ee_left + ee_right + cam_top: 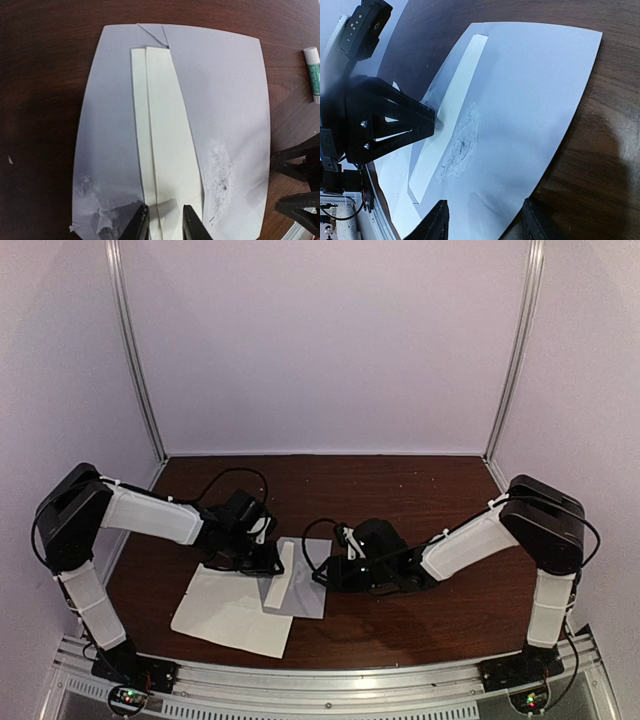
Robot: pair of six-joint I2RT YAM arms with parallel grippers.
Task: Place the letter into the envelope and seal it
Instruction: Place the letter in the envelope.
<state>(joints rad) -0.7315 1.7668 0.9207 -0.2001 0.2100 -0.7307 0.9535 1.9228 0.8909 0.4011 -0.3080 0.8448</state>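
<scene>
A white sheet (225, 612) lies flat at the near left. The greyer envelope (308, 585) lies beside it on the right, and a small V seam shows at its far edge. A cream strip (167, 125) in two offset layers runs down the middle of the envelope; I cannot tell which sheet it belongs to. My left gripper (165, 222) is narrowly open, its fingers standing on either side of the strip. My right gripper (485, 220) hangs open over the envelope's (530, 100) right edge, with nothing between its fingers.
A glue stick (312, 72) with a white cap lies on the brown table to the right of the envelope. A rough, smeared patch (220, 172) marks the envelope beside the strip. A metal rail (320, 680) runs along the near edge. Pale walls close in the back and sides.
</scene>
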